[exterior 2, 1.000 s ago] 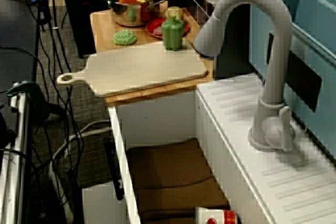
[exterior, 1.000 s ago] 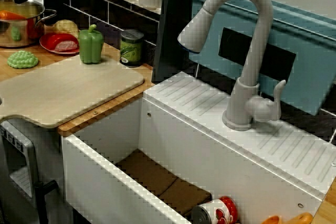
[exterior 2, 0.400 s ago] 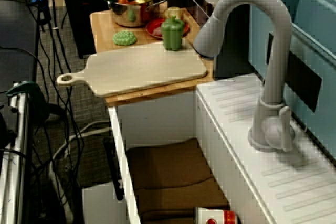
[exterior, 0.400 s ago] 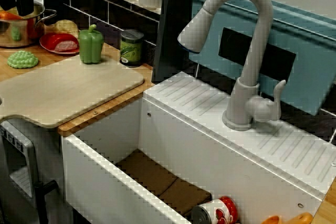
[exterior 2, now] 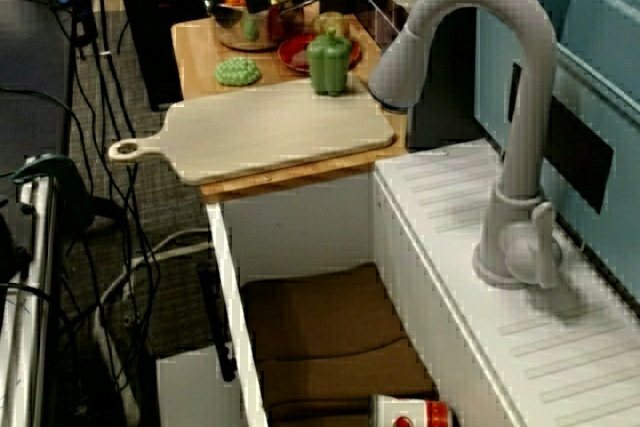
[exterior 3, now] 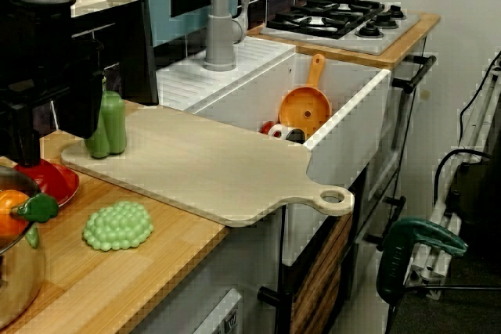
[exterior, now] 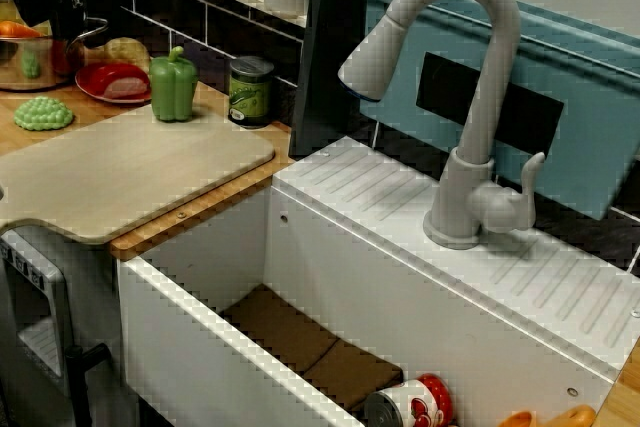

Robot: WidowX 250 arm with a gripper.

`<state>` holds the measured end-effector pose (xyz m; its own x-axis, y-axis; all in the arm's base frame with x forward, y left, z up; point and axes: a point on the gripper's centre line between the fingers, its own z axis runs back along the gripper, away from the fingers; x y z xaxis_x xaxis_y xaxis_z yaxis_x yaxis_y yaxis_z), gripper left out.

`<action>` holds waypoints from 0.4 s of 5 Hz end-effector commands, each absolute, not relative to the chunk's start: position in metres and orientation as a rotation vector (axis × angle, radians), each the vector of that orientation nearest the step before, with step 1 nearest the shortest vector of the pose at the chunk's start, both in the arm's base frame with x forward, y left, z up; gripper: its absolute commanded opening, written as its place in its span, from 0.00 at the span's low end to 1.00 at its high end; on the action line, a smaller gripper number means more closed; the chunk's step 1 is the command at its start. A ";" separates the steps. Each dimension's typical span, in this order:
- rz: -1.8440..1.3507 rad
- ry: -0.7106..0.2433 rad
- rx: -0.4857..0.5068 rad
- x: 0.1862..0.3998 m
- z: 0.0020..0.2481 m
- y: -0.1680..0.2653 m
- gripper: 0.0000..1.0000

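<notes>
Gripper: black gripper (exterior 3: 48,146) hanging over the far end of a wooden counter.
Fingers: spread apart, with nothing between them.
Pot: steel pot (exterior: 52,59) just below the fingertips, which are level with its rim. It holds an orange vegetable (exterior 3: 6,217).
Pot's direction: upright, mouth facing up. Its two handles line up from counter edge to tiled wall.
Nearby: red plate (exterior: 112,82) and green pepper (exterior: 173,82), beside the fingers towards the sink.

Soft, even indoor light, brightest on the white sink (exterior: 340,267); faint shadow under the faucet (exterior: 488,97); the gripper (exterior 3: 48,146) reads as underexposed black at left; every view coarse, jagged-edged
</notes>
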<state>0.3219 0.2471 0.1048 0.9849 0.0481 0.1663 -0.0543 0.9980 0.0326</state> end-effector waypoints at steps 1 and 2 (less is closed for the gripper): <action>0.049 -0.228 0.110 0.322 0.136 0.241 1.00; 0.046 -0.223 0.113 0.319 0.132 0.233 1.00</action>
<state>0.3215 0.2304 0.0985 0.9865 0.0502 0.1558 -0.0599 0.9965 0.0581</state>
